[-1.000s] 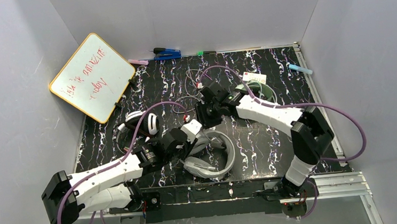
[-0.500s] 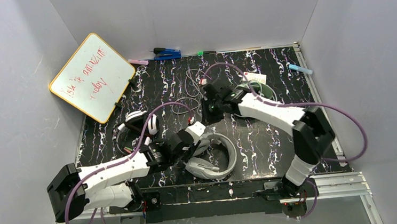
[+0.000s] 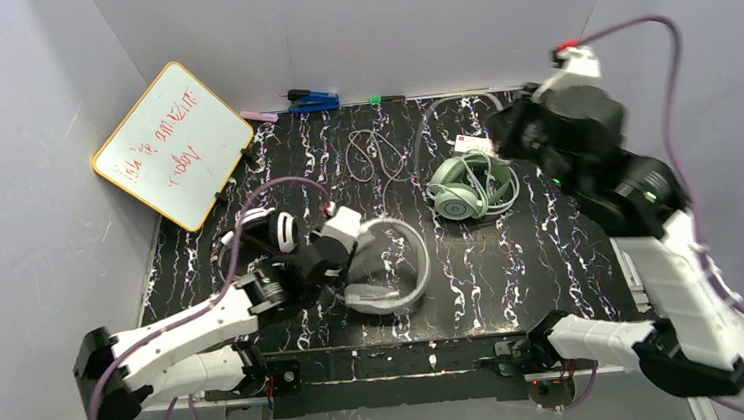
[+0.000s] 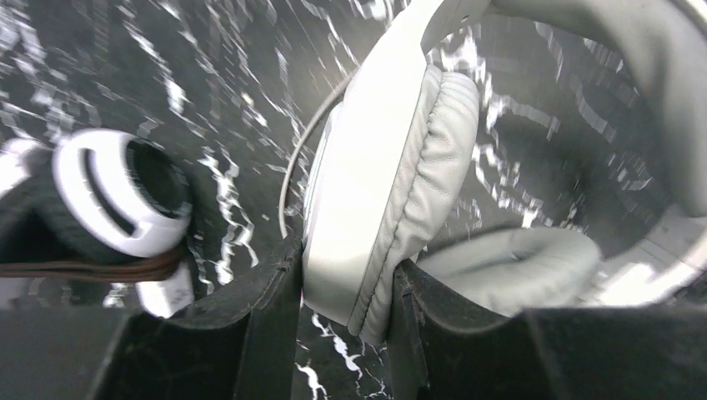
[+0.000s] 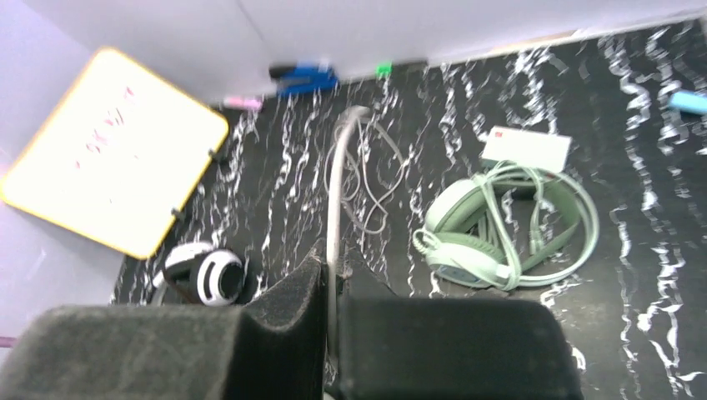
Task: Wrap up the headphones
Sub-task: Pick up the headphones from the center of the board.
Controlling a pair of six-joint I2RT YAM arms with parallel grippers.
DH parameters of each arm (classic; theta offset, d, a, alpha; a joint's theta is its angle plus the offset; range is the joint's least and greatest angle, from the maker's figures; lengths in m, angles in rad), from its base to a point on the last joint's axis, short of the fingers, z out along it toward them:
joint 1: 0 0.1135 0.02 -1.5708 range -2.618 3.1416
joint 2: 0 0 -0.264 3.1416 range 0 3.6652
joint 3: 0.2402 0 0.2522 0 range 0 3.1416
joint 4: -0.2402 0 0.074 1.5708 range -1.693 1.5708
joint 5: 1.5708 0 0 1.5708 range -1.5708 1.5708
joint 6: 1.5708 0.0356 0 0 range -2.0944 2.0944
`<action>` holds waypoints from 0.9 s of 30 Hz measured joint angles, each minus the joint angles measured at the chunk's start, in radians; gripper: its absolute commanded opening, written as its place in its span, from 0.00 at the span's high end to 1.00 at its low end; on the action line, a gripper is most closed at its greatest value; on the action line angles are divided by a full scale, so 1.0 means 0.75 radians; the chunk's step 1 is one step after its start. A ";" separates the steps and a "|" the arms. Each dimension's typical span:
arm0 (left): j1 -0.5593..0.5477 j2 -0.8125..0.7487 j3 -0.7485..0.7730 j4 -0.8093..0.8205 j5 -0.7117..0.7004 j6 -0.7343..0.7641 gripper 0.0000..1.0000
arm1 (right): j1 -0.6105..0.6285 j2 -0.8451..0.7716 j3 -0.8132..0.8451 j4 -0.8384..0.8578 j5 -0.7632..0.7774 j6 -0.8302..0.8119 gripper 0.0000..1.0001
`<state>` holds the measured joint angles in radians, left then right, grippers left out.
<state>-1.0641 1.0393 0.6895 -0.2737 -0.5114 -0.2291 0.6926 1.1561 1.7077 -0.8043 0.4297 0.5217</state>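
Left wrist view: the left fingers (image 4: 267, 333) clamp one ear cup of the grey headset (image 4: 392, 175), one finger on its shell, the other on its pad. From the top view this headset (image 3: 415, 267) sits near the middle of the tabletop (image 3: 512, 259), its band bulging right and its open side facing left toward the arm. The right fingers (image 5: 283, 308), raised high at the far right, pinch its thin cable (image 5: 333, 192), which runs down to loose loops far of centre. The mint headset (image 3: 467, 187) lies flat to the right, also opening left. The black-and-white headset (image 3: 269, 228) lies to the left.
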 measured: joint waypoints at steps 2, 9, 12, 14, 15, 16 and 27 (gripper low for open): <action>0.003 -0.092 0.095 -0.079 -0.061 0.003 0.70 | -0.004 -0.101 0.008 -0.017 0.071 -0.012 0.99; 0.011 -0.303 0.663 -0.289 -0.340 0.027 0.74 | -0.005 -0.215 0.028 -0.080 -0.176 -0.082 0.99; 0.012 -0.297 0.941 -0.360 -0.449 0.033 0.73 | -0.005 -0.184 -0.077 -0.057 -0.486 -0.108 0.99; 0.012 -0.288 1.049 -0.392 -0.492 0.035 0.73 | -0.005 -0.154 -0.185 -0.026 -0.734 -0.117 0.74; 0.013 -0.283 1.083 -0.405 -0.513 0.035 0.73 | -0.004 -0.134 -0.241 -0.004 -0.846 -0.119 0.54; 0.013 -0.281 1.096 -0.415 -0.529 0.035 0.73 | -0.004 -0.112 -0.287 0.013 -0.927 -0.122 0.40; 0.015 -0.205 0.724 -0.428 -0.440 0.062 0.73 | 0.001 -0.077 -0.423 0.019 -1.018 -0.112 0.04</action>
<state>-1.0531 0.8852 1.2327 -0.5945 -0.8413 -0.1829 0.6933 1.0981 1.3907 -0.7898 -0.3336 0.4377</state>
